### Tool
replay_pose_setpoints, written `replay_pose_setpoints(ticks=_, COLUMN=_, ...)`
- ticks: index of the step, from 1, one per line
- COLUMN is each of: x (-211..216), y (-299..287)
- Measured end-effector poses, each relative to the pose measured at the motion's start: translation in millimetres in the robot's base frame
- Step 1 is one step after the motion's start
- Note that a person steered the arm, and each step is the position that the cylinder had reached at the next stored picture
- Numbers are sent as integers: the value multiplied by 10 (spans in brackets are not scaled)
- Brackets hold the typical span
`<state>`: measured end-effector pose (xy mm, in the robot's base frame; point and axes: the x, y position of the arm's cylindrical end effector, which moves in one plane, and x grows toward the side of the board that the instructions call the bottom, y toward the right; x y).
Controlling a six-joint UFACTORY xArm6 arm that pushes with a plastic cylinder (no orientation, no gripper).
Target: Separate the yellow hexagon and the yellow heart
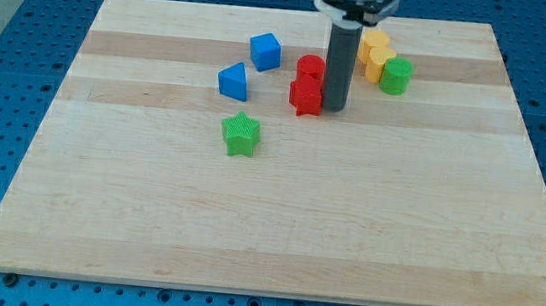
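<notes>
The surface (276,224) was pale wood, banded in lighter and darker stripes. At its twelve o'clock stood two yellow blocks (373,54), a green cylinder (396,75) and two red blocks (308,84) — with two blue ones (249,65) and a green star (241,134) toward eleven. My tip (334,108) was dark grey.

Two yellow blocks sit near the view's top, right of centre, on the wooden board. Upper one (371,44) is partly hidden behind my rod, so I can't make out its shape. Lower one (376,64) sits just below and slightly to the right, touching it; shape also unclear from here. Can't tell which is the hexagon and which the heart. Both lie flat and packed together.
</notes>
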<state>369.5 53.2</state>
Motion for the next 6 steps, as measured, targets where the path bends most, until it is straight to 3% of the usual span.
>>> replay_pose_setpoints(ticks=4, x=-761, y=36)
replay_pose_setpoints(ticks=6, x=-769, y=651)
